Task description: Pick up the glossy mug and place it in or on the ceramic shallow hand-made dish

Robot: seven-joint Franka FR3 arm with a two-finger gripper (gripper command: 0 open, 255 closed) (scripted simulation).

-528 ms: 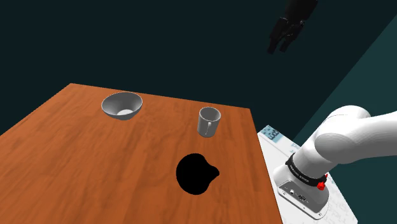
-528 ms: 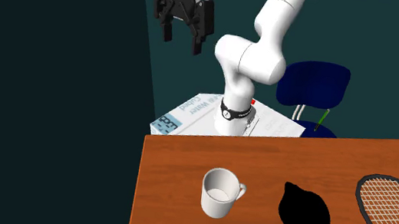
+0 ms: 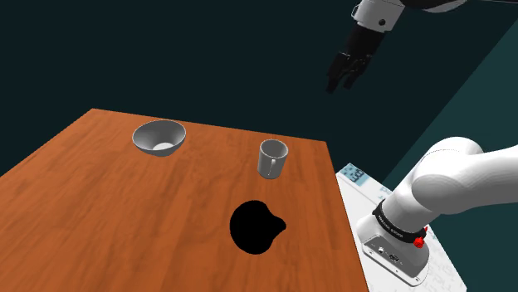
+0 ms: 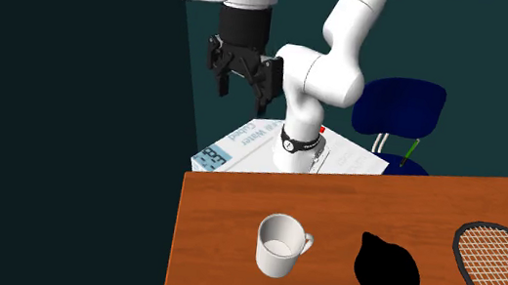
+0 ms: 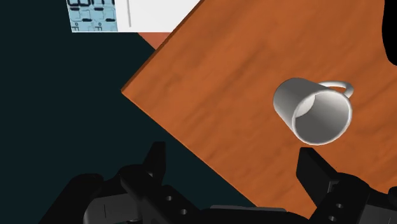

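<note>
Your wooden table [image 3: 100, 207] carries both items. The grey dish [image 3: 158, 138] sits upper left in the shoulder view, and the pale mug [image 3: 272, 158] stands upright at centre, well apart. Your gripper [image 3: 339, 85] hangs upper right with jaws apart and empty, judged staged for descent.

- one mug [image 3: 272, 158]
- one grey bowl [image 3: 158, 138]
- one flat black shape [image 3: 255, 226], lower middle of the shoulder view
- one racket [image 4: 500, 278]
- one blue chair [image 4: 409, 110]
- one wooden table [image 3: 124, 216]
</note>
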